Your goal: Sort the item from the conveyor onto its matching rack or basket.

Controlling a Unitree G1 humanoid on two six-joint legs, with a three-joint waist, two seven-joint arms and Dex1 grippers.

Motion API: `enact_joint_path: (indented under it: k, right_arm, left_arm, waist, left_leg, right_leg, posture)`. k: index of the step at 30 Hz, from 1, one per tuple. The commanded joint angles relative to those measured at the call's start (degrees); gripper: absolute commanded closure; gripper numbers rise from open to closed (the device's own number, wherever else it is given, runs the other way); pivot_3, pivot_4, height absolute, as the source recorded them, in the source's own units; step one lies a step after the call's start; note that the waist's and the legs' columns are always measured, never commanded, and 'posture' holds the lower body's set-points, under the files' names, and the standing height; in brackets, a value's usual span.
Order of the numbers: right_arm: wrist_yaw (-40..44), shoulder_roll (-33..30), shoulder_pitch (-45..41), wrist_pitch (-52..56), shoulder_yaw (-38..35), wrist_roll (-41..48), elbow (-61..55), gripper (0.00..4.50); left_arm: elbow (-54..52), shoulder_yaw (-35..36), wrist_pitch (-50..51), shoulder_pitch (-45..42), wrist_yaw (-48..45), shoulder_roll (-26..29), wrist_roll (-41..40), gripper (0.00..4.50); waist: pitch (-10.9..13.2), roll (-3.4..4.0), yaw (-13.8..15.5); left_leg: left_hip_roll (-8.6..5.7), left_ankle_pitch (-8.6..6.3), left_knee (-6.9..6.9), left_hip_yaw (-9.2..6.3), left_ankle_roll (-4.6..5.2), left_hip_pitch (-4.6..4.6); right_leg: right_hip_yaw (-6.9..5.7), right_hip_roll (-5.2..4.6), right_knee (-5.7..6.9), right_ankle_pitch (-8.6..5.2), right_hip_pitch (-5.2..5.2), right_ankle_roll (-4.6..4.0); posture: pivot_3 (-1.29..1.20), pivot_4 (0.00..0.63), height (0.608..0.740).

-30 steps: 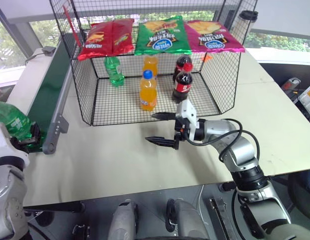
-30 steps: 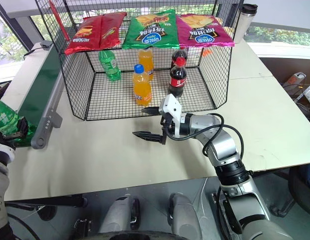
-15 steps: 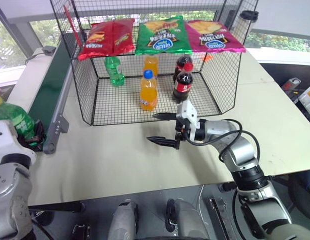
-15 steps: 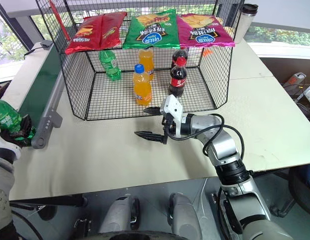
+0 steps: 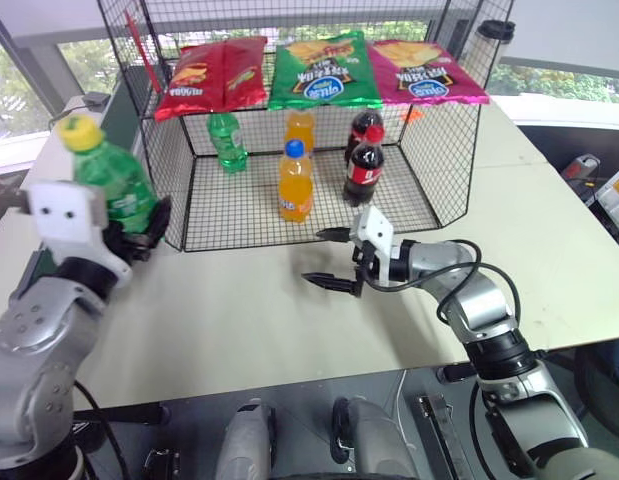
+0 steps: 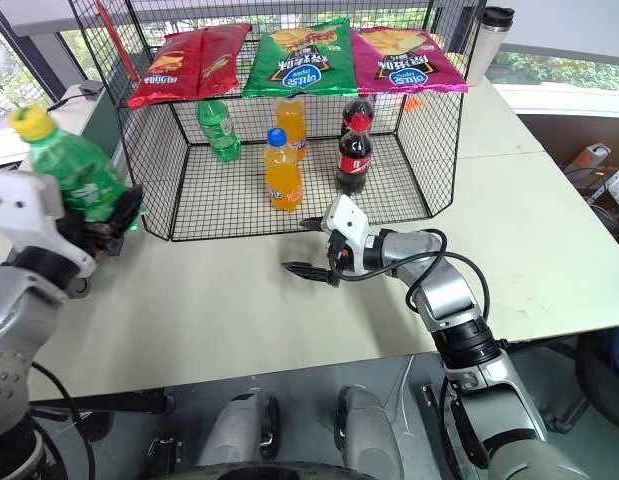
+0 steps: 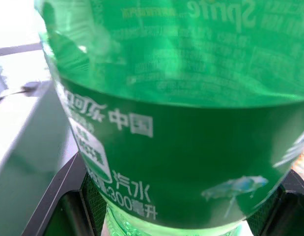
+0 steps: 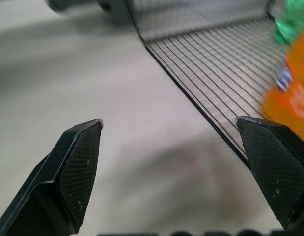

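One pale table (image 5: 239,320) carries the whole scene, and along its left edge the dark green conveyor (image 6: 101,112) is seen, partly hidden behind the raised left arm. At the back of the table the large black wire-mesh cage (image 5: 444,140) is set with its open side facing the robot. Three crisp bags lie side by side on its upper shelf: a red bag (image 5: 211,75), a green bag (image 5: 324,70) and a pink bag (image 5: 429,72). On the mesh floor two orange soda bottles are stood upright, one with a blue cap (image 5: 295,182) in front and another (image 5: 300,128) behind it, with two cola bottles (image 5: 365,165) close together to their right and a green bottle with a green cap (image 5: 227,142) near the rear left corner. The yellow-capped green soda bottle (image 5: 114,185) is clamped low on its body by the left gripper (image 5: 129,235), lifted clear of the table and tilted, just outside the cage's left front corner. The right gripper (image 5: 327,258) is held with its fingers spread wide and nothing between them, just above the table in front of the cage's open side.
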Motion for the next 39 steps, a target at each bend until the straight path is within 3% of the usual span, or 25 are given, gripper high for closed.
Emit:
enact_joint_path:
  k: [1,6,16,26,35,37,39]
  right_arm:
    - [-2.53,-0.76,-0.68,-0.81,-0.07,-2.57,-0.06,0.0]
    - [-5.4,-0.19,-0.98,0.64,-0.74,-3.68,-0.16,0.0]
    - [-9.86,1.52,-2.18,2.36,-1.75,-3.62,-0.39,0.0]
    - [-9.65,1.2,-1.96,3.9,-1.88,-2.57,-2.42,0.0]
    - [-9.06,0.95,-1.54,4.62,-1.68,-1.42,-3.78,0.0]
    - [-8.88,0.91,-1.56,4.66,-1.58,-1.25,-3.8,0.0]
    - [-8.73,0.87,-1.58,4.6,-1.51,-1.22,-3.75,0.0]
  left_arm:
    - [0.99,-4.34,-3.08,-3.76,1.02,-0.27,3.5,1.65]
    - [7.46,-12.0,-6.66,-8.04,1.56,-3.25,8.56,1.65]
    - [25.9,-19.3,-18.44,-12.11,1.14,-11.08,17.61,1.65]
    - [44.32,-20.04,-29.16,-20.58,-0.11,-16.41,21.7,1.65]
    - [52.0,-19.82,-33.94,-23.95,-0.57,-17.59,23.1,1.65]
    - [52.88,-19.53,-34.43,-24.2,-0.31,-17.77,22.98,0.59]
    - [52.95,-19.43,-34.69,-23.99,-0.35,-17.77,22.96,0.05]
  waist:
    - [0.0,0.0,0.0]
    - [0.0,0.0,0.05]
    - [0.0,0.0,0.03]
    - [0.0,0.0,0.03]
    - [0.0,0.0,0.03]
    - [0.0,0.0,0.09]
    - [0.0,0.0,0.07]
  left_leg:
    - [0.0,0.0,0.0,0.0,0.0,0.0]
    - [0.0,0.0,0.0,0.02,0.0,-0.01]
    - [0.0,0.0,-0.02,0.04,0.0,-0.02]
    - [-0.01,0.0,-0.01,0.07,0.01,-0.04]
    - [0.0,0.0,-0.02,0.08,0.01,-0.04]
    - [0.0,0.0,-0.02,0.07,0.01,-0.04]
    - [0.0,0.0,-0.02,0.07,0.01,-0.04]
  right_leg:
    - [0.0,0.0,0.0,0.0,0.0,0.0]
    - [0.01,0.0,-0.02,0.01,0.01,0.02]
    - [0.0,0.01,-0.02,0.01,-0.02,0.03]
    - [-0.01,-0.02,-0.04,0.02,0.0,0.06]
    - [-0.03,-0.02,-0.02,0.03,-0.01,0.06]
    - [-0.03,-0.02,-0.02,0.03,-0.01,0.06]
    - [-0.03,-0.02,-0.02,0.03,-0.01,0.06]
  posture:
    - [0.0,0.15,0.74]
    - [0.0,0.15,0.74]
    - [0.0,0.15,0.74]
    - [0.0,0.15,0.74]
    - [0.0,0.15,0.74]
    - [0.0,0.15,0.74]
    - [0.0,0.15,0.74]
